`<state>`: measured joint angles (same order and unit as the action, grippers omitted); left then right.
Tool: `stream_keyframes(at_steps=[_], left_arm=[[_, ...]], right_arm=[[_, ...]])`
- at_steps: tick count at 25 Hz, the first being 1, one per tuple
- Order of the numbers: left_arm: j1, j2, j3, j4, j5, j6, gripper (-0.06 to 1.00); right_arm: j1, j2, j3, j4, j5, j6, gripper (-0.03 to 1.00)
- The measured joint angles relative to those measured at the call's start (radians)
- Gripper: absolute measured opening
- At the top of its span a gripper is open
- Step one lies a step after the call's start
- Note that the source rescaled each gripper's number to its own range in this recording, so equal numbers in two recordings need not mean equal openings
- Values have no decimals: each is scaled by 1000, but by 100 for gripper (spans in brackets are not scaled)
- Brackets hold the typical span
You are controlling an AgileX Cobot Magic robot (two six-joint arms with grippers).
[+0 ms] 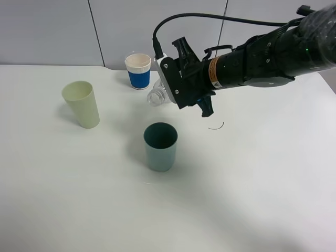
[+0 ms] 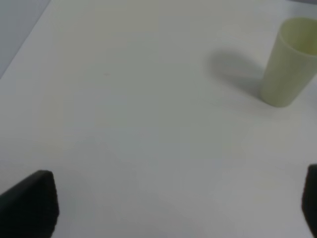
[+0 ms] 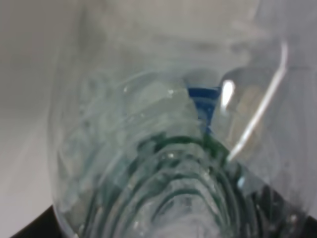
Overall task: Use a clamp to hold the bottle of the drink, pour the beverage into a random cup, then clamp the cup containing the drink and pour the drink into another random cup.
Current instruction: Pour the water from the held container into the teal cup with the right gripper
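Observation:
My right gripper point(image 1: 177, 89), the clamp, is shut on the bottle point(image 1: 157, 96). It holds the bottle tipped almost level above the table, with its open mouth pointing left. The clear ribbed bottle point(image 3: 163, 163) fills the right wrist view, with green and blue showing through it. I cannot make out the beverage or any stream. The teal-blue cup point(image 1: 160, 146) stands upright just in front of and below the bottle's mouth; its dark inside is too dim to read. My left gripper point(image 2: 171, 208) is open over bare table, one fingertip point(image 2: 29, 203) in each lower corner of its view.
A pale yellow-green tumbler point(image 1: 81, 104) point(image 2: 290, 62) stands at the left. A blue-sleeved paper cup point(image 1: 138, 71) stands at the back, just left of the bottle. A thin dark curved strand point(image 1: 216, 126) lies on the white table point(image 1: 252, 184) under the right arm.

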<state>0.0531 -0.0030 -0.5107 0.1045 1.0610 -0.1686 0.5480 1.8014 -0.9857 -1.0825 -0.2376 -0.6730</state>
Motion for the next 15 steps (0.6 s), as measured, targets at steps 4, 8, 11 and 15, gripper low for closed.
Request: stream_keyframes(at_steps=[4, 8, 11, 15], left_arm=[[0, 0, 0, 0, 0, 0, 100], [0, 0, 0, 0, 0, 0, 100], [0, 0, 0, 0, 0, 0, 100], [0, 0, 0, 0, 0, 0, 100]], right_arm=[[8, 0, 0, 0, -9, -14, 2], [8, 0, 0, 0, -12, -15, 2], [15, 0, 0, 1, -12, -15, 2], [19, 0, 0, 1, -16, -15, 2]])
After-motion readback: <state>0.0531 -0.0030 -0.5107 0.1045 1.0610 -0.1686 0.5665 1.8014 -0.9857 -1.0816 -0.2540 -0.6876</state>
